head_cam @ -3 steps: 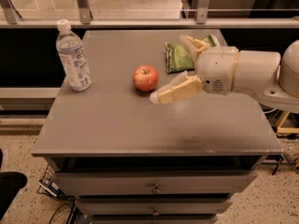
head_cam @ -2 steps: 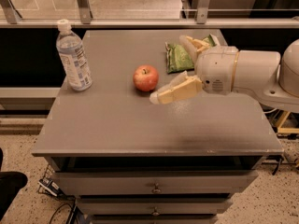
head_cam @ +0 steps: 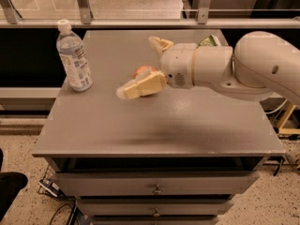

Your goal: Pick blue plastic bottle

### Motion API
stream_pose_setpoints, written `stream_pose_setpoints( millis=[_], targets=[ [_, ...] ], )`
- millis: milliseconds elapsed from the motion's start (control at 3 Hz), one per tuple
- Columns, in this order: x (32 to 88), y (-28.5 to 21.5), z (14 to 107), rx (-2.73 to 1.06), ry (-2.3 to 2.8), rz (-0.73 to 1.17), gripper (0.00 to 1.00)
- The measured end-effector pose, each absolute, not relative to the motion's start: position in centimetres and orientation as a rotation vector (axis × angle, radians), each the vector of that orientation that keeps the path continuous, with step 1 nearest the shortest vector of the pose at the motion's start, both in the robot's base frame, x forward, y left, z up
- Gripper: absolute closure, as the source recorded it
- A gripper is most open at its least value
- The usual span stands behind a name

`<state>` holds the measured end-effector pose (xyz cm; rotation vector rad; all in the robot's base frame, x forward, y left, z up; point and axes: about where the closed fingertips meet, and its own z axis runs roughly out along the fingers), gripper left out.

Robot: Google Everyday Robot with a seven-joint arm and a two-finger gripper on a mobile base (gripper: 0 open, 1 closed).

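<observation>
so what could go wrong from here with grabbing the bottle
The open gripper hangs right by the apple; sweeping across toward the blue plastic bottle could knock the apple rolling. The bottle stands tall near the table's edge, so a glancing finger might tip it off.

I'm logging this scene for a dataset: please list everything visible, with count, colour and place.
blue plastic bottle: one, clear bluish, white cap, upright at the table's far left.
apple: one, red, mid-table, partly hidden by the end effector.
green packet: one, far right, mostly behind the arm.
table: one, grey, drawers below.
arm: one, white, reaching in from the right.
end effector: one, cream fingers open, above mid-table by the apple.
</observation>
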<state>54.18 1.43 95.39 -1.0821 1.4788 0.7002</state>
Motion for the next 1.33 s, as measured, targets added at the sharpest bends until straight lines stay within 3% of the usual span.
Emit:
stream_pose_setpoints(
  millis=[667,1333],
  targets=[
    [57.6,9.4,94.1,-1.087,1.424,0.821,0.00],
    [62.6,13.8,93.6,-1.085,1.357,0.889,0.00]
  ],
)
